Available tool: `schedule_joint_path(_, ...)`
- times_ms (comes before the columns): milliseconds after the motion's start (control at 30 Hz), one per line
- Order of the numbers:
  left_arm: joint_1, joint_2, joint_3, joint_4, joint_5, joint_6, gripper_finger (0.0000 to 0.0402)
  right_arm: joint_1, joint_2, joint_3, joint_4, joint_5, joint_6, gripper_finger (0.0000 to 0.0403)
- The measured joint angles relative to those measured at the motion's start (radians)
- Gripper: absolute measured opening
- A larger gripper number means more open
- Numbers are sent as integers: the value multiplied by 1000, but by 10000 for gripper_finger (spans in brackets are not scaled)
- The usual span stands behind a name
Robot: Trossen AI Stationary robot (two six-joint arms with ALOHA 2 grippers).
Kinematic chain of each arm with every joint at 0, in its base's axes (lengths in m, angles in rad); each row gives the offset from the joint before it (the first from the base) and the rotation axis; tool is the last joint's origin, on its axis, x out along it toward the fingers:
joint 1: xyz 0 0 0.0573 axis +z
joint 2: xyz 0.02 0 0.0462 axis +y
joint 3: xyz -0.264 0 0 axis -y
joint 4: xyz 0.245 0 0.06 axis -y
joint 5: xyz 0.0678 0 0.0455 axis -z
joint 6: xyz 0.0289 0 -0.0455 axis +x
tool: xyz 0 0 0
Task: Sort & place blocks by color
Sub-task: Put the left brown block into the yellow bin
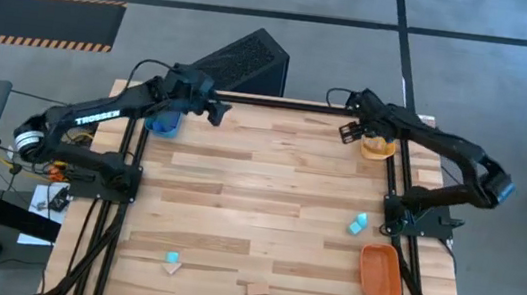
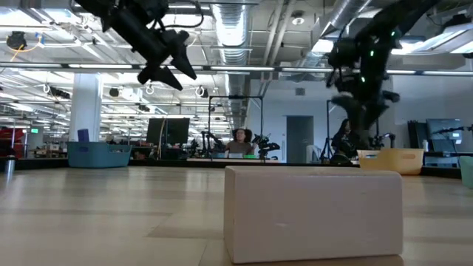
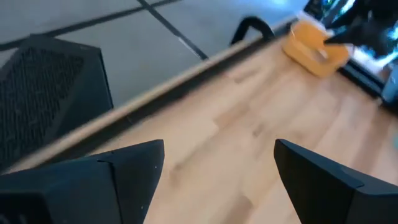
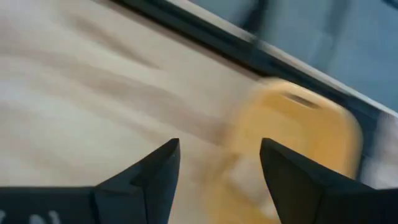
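Right claw [image 1: 350, 130] gapes empty beside the rounded yellow-orange plastic tray [image 1: 378, 148]; left claw [image 1: 218, 109] likewise open.

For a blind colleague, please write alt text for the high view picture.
Seen from above, two dark arms reach to the wooden table's far corners: left gripper by a blue tray, right gripper, fingers open, by a yellow-orange tray. Cyan blocks, tan blocks and an orange tray lie nearer.

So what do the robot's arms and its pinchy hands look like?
Both arms are dark, almost black, built from jointed tube-like pieces. The left arm has white letters printed along it, and cables hang near its base. The right arm shows no white letters. The left gripper and right gripper each have two flat, pointed dark fingers.
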Motion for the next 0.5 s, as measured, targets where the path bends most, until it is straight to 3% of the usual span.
schedule_joint_path(67, -57, -22, -24, -20, -28, -31, 285, 48, -40, 0, 18, -63, 5, 230)
schedule_joint_path(233, -277, -29, -109, -18, -56, -253, 280, 229, -110, -10, -6, -105, 80, 212)
schedule_joint_path(500, -764, -27, -184, -40, -361, -671, 269, 668, -203, -85, 28, -124, 306, 203)
